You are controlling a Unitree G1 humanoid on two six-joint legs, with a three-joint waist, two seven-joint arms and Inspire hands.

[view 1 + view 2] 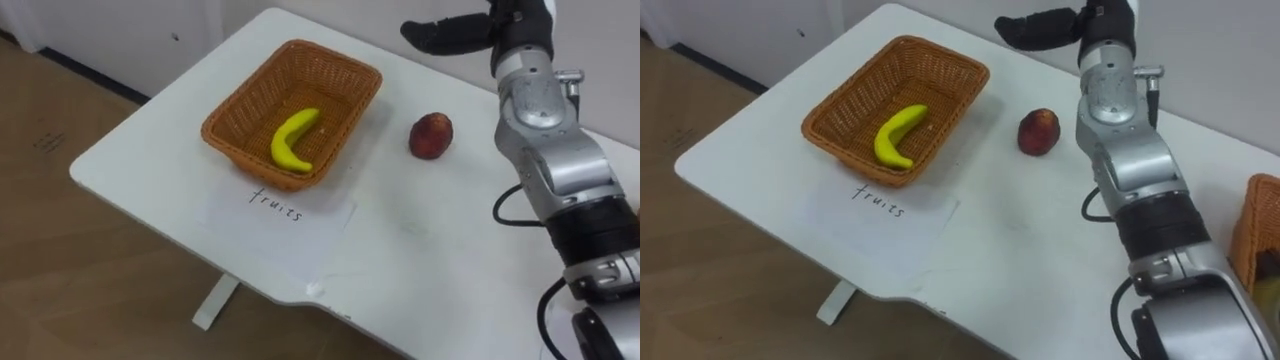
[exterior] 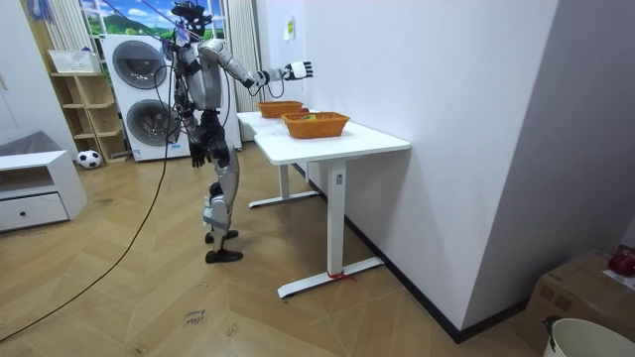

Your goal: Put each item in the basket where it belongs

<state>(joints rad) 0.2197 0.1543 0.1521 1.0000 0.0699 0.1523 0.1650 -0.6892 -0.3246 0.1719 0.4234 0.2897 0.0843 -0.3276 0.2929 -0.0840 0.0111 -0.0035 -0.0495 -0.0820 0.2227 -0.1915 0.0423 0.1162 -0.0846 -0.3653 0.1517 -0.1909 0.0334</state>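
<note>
A woven fruit basket (image 1: 247,88) stands on the white table (image 1: 150,150) with a yellow banana (image 1: 293,139) lying in it. A paper label (image 1: 285,215) lies just in front of the basket. To the basket's right, a red, round fruit (image 1: 431,135) rests on the bare tabletop. My right hand (image 1: 450,36) is stretched out over the table's far side, beyond and above the red fruit, open with straight fingers and holding nothing. My left hand (image 2: 197,156) hangs down by my hip in the room view.
A second woven basket (image 1: 1260,235) sits at the table's right end, with something yellow inside. I stand at the table's long side, facing a white wall. Washing machines (image 2: 139,94) and a low shelf are behind me.
</note>
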